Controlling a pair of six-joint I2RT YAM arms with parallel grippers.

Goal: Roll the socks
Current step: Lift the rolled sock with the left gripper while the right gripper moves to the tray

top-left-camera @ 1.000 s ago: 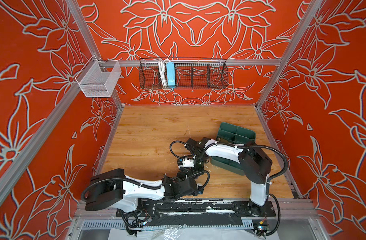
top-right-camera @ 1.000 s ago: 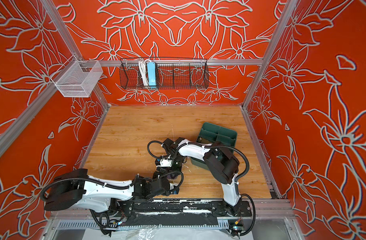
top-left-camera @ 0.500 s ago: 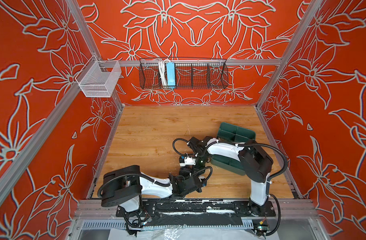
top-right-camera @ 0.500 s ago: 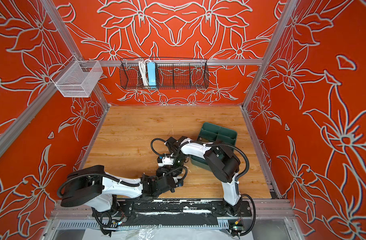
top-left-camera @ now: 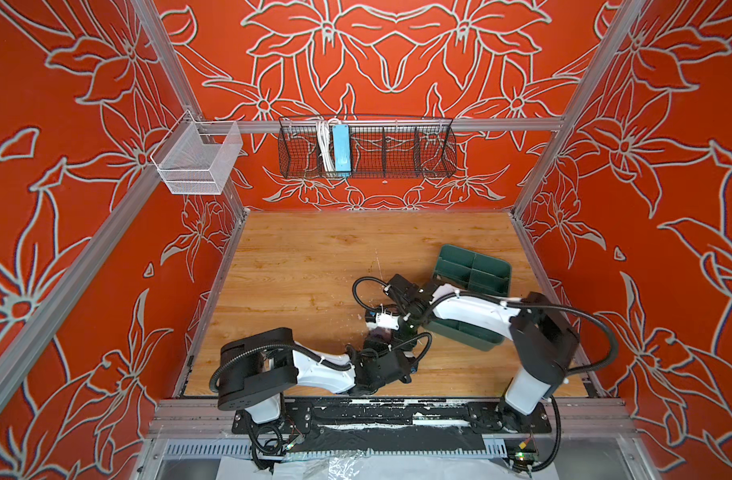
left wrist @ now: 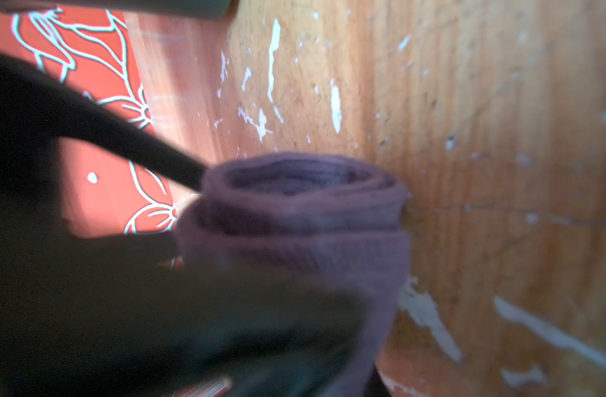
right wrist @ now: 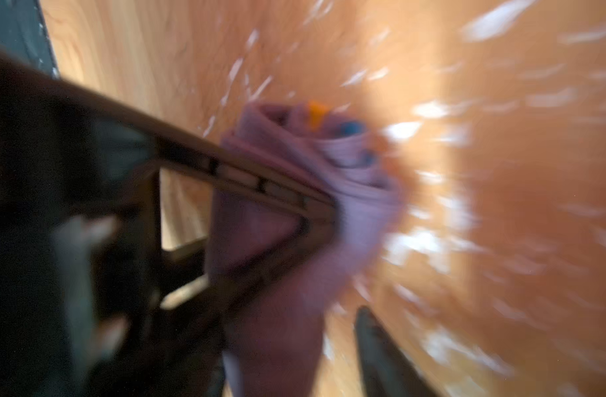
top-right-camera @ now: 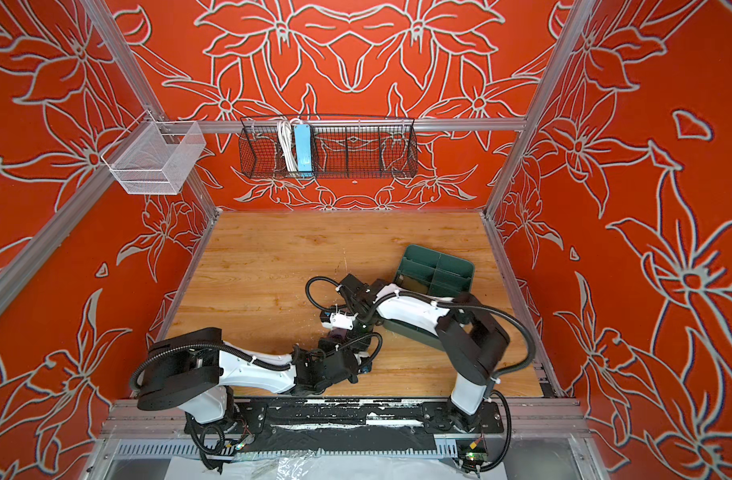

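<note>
A purple sock (top-left-camera: 380, 332) lies rolled into a bundle on the wooden floor, in front of the middle, where both grippers meet. In the left wrist view the sock's roll (left wrist: 301, 220) shows its layered end, and its fabric runs down between my left jaws. My left gripper (top-left-camera: 375, 344) is shut on it from the near side. My right gripper (top-left-camera: 380, 323) hangs over the roll from the far side. In the blurred right wrist view the sock (right wrist: 346, 172) shows a yellow and blue stripe, and bare wood shows between it and one right finger (right wrist: 380, 350).
A dark green divided tray (top-left-camera: 495, 266) sits right behind the right arm. A black wire basket (top-left-camera: 368, 145) hangs on the back rail and a white mesh basket (top-left-camera: 198, 160) on the left rail. Red walls close in the floor (top-left-camera: 306, 266) on three sides.
My left arm swung in toward the middle and its jaws closed on the purple sock. My right jaws opened and let go of the roll.
</note>
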